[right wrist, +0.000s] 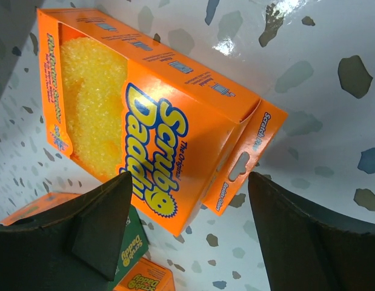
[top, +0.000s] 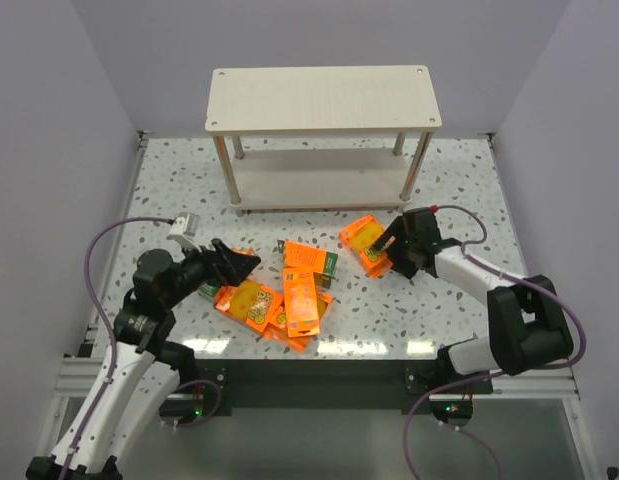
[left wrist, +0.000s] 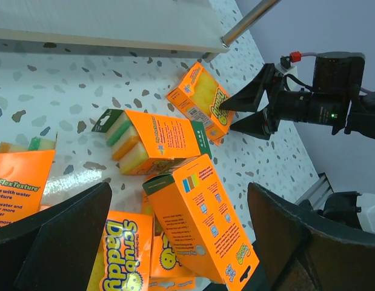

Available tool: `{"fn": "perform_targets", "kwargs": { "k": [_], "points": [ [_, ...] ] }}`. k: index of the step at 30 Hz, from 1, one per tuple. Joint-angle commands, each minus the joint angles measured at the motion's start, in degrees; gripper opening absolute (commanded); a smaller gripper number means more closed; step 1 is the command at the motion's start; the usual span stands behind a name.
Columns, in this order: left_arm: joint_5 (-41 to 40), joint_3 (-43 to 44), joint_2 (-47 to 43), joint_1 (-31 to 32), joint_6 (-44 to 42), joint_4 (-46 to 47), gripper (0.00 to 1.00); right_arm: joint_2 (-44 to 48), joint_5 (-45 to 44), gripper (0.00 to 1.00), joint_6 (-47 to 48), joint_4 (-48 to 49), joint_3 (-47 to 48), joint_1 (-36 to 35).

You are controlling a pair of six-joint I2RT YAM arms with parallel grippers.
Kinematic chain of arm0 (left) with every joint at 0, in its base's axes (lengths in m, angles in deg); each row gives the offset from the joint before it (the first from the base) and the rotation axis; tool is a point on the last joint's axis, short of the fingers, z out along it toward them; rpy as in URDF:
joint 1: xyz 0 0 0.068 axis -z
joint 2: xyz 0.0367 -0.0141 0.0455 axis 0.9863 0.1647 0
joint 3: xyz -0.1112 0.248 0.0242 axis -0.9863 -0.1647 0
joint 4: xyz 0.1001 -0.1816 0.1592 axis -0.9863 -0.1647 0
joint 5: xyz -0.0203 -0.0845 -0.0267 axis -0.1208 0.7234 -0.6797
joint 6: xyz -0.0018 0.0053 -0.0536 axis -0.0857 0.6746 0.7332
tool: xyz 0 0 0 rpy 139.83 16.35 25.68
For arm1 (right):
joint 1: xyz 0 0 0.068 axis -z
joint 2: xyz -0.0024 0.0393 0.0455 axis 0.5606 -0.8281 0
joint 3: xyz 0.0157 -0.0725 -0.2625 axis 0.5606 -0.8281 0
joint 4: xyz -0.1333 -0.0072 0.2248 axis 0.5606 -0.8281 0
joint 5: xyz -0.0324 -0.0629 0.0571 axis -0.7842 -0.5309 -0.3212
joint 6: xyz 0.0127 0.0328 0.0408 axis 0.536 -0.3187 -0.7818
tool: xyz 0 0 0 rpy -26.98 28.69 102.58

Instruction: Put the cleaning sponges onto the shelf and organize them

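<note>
The pale two-tier shelf [top: 324,100] stands at the back, both boards bare. Several orange sponge packs lie on the speckled table. A pile [top: 299,305] sits in the middle, with one pack [top: 309,260] behind it and one [top: 364,240] to the right. My left gripper [top: 239,262] is open over the pile's left side; a leaning pack [left wrist: 202,224] lies well below its spread fingers [left wrist: 60,236], not touched. My right gripper [top: 384,248] is open just above the right pack [right wrist: 145,115], which lies flat with its yellow sponge showing, and holds nothing.
In the left wrist view another pack [left wrist: 157,142] lies on its side showing green and yellow layers, and the right gripper [left wrist: 242,112] points at the far pack [left wrist: 202,103]. The shelf's lower board [left wrist: 108,24] and a leg are close behind. Grey walls enclose the table.
</note>
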Motion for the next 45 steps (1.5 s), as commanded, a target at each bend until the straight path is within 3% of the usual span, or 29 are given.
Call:
{"fn": "perform_targets", "kwargs": {
  "k": [1, 5, 8, 14, 18, 31, 39, 45],
  "points": [
    [0.6, -0.2, -1.3, 0.2, 0.8, 2.1, 1.0, -2.4, 0.8, 0.81, -2.5, 2.1, 2.2, -0.4],
    [0.1, -0.1, -2.5, 0.2, 1.0, 1.0, 1.0, -3.6, -0.1, 0.77, -4.7, 3.9, 2.5, -0.3],
    [-0.2, 0.1, -2.9, 0.2, 0.6, 0.0, 1.0, -3.4, -1.5, 0.69, -6.3, 4.1, 1.6, -0.3],
    [-0.9, 0.6, -3.6, 0.2, -0.1, -1.4, 1.0, -0.7, -3.0, 0.34, -8.9, 6.9, -3.4, -0.2],
    [-0.6, 0.3, -3.5, 0.2, 0.0, -1.2, 1.0, -1.0, -2.6, 0.04, -8.7, 7.2, -4.3, -0.2],
    [-0.8, 0.2, -4.3, 0.2, 0.1, -2.0, 1.0, -3.3, 0.5, 0.0, -7.0, 11.7, -7.7, -0.1],
    [-1.4, 0.8, -4.0, 0.2, -0.2, -1.9, 1.0, 13.8, 1.8, 0.0, -3.6, 6.7, -8.2, -0.1],
    [-0.5, 0.1, -3.0, 0.2, 0.5, -0.2, 1.0, 20.3, -0.1, 0.0, -2.3, 2.1, -6.7, 0.1]
  ]
}}
